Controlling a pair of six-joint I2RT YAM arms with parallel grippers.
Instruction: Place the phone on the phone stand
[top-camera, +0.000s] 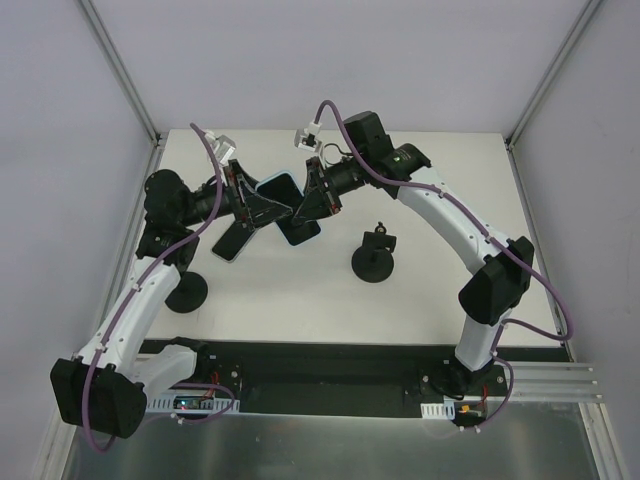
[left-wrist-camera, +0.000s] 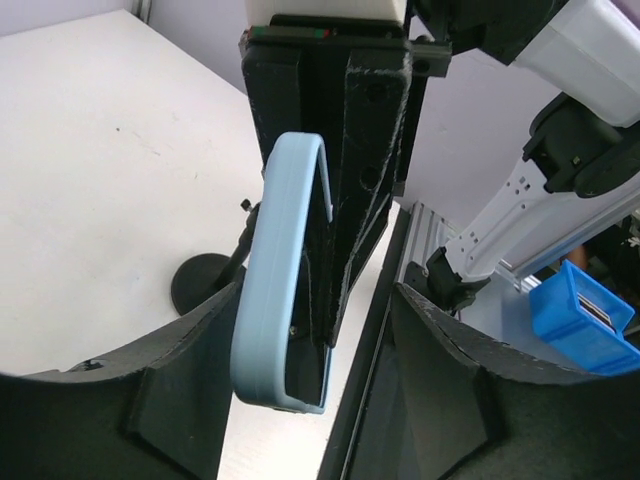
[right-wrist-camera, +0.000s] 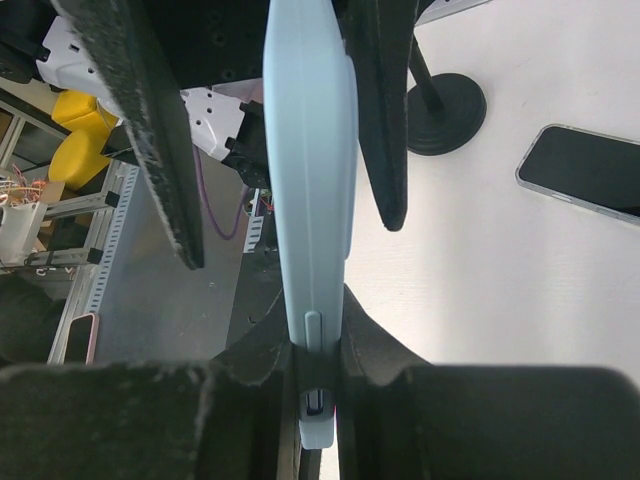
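The phone, black screen with a thin silver rim, lies flat on the white table, partly under my left gripper; it also shows in the right wrist view. The phone stand, black with a round base, stands free to the right, and shows in the left wrist view. My right gripper is shut on a light-blue-cased phone, held roughly flat above the table. My left gripper is open, its fingers on either side of that cased phone.
A second black round base with a post stands near the left arm. A blue box and a yellow object sit off the table. A black rail runs along the near edge.
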